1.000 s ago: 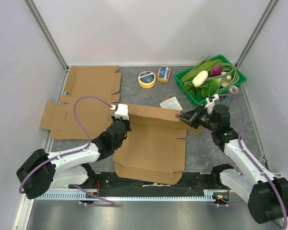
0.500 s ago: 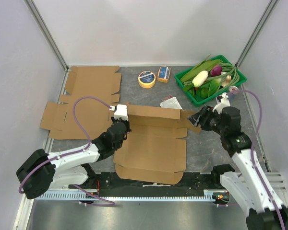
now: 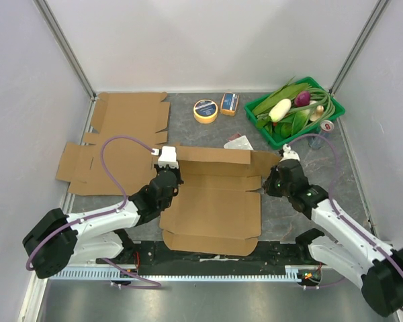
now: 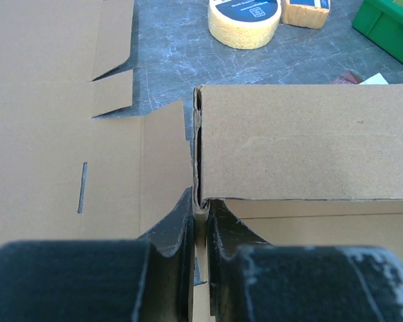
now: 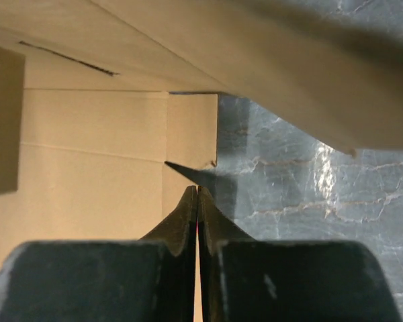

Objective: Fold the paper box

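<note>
Left hand clamps paper box, its wall cropped.

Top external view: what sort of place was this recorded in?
Probably a lab test cell, not a real workplace: plain white walls enclose a grey table, the left arm and right arm are mounted at its near edge, and the props are unrelated: cardboard box, tape roll, green bin of vegetables.
</note>
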Controlling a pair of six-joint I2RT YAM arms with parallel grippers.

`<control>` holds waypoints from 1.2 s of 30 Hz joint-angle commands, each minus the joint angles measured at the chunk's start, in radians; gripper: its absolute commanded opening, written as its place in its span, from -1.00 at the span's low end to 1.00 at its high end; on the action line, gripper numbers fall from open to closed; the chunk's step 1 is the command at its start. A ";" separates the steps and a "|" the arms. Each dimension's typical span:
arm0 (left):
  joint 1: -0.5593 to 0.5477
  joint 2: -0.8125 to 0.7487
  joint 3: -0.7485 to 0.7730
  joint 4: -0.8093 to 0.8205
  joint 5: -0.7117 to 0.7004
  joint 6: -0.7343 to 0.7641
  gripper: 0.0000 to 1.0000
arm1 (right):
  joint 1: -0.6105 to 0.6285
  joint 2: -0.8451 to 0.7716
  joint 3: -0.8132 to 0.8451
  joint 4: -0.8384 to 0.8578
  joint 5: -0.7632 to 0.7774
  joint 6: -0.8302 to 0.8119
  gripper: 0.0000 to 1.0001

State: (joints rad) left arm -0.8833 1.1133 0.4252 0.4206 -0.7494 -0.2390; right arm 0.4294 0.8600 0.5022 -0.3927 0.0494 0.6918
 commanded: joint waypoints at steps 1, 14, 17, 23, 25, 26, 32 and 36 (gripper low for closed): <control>-0.002 -0.006 0.020 0.046 -0.053 -0.063 -0.96 | 0.061 0.085 -0.010 0.167 0.216 0.020 -1.00; -0.003 -0.010 0.023 0.038 -0.045 -0.088 -0.96 | 0.065 0.254 -0.120 0.486 0.300 0.034 -1.00; -0.003 0.005 0.027 0.037 -0.044 -0.106 -0.96 | 0.066 0.273 -0.137 0.554 0.284 0.041 -1.00; -0.006 0.011 0.033 0.024 -0.041 -0.137 -0.96 | 0.069 0.315 -0.157 0.589 0.276 0.055 -1.00; -0.008 0.008 0.034 0.018 -0.042 -0.146 -0.96 | 0.071 0.294 -0.162 0.554 0.274 0.055 -0.92; -0.008 0.008 0.034 0.018 -0.044 -0.148 -0.96 | 0.071 0.275 -0.159 0.531 0.274 0.055 -0.89; -0.006 0.006 0.035 -0.038 -0.123 -0.200 -0.96 | 0.062 0.032 -0.041 0.108 0.316 0.113 -0.39; -0.008 0.010 0.035 -0.057 -0.183 -0.261 -0.96 | 0.043 -0.152 -0.080 -0.044 0.334 0.198 -0.14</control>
State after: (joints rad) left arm -0.8860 1.1191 0.4328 0.3817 -0.8333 -0.3691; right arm 0.4870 0.8551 0.4175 -0.2131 0.3317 0.7887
